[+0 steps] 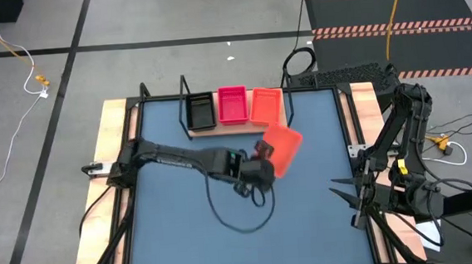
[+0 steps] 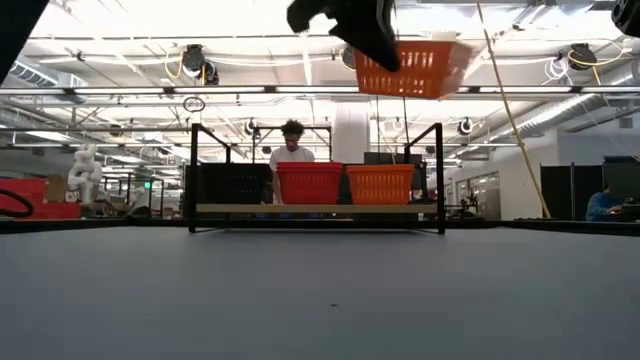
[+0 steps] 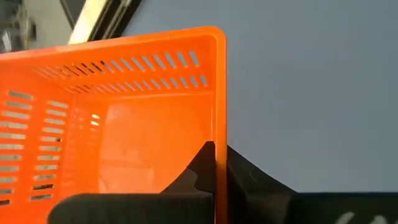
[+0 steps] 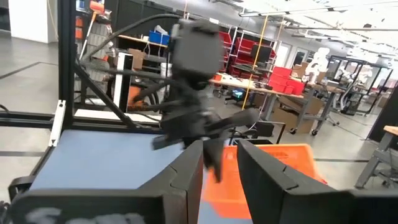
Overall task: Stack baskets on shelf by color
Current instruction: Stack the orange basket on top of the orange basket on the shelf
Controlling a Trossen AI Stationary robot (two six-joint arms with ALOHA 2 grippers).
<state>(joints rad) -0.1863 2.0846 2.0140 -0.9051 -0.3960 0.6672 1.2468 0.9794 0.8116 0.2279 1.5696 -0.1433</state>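
Observation:
My left gripper [image 1: 262, 153] is over the middle of the table, shut on an orange basket [image 1: 285, 150], which the low view shows high above the tabletop [image 2: 410, 68]. On the wooden shelf [image 1: 219, 127] at the table's far edge, a black basket [image 1: 199, 110], a pink-red basket [image 1: 232, 105] and an orange basket [image 1: 266, 106] rest on their bases side by side. My right gripper [image 1: 346, 197] waits open near the table's right edge, touching nothing. My left gripper pinches the orange basket's side wall [image 3: 219, 124] at its rim, with one finger [image 3: 202, 163] inside the basket and the other outside. The fingers come at it from the table's left. The basket is lifted clear and sits slightly tilted [image 2: 410, 68].
The shelf's black wire posts [image 2: 193, 175] stand at its ends. A loose black cable [image 1: 240, 219] hangs from the left arm over the tabletop. A person [image 2: 291, 145] stands in the room behind the shelf. The blue-grey tabletop [image 1: 176, 228] is bordered by wooden strips.

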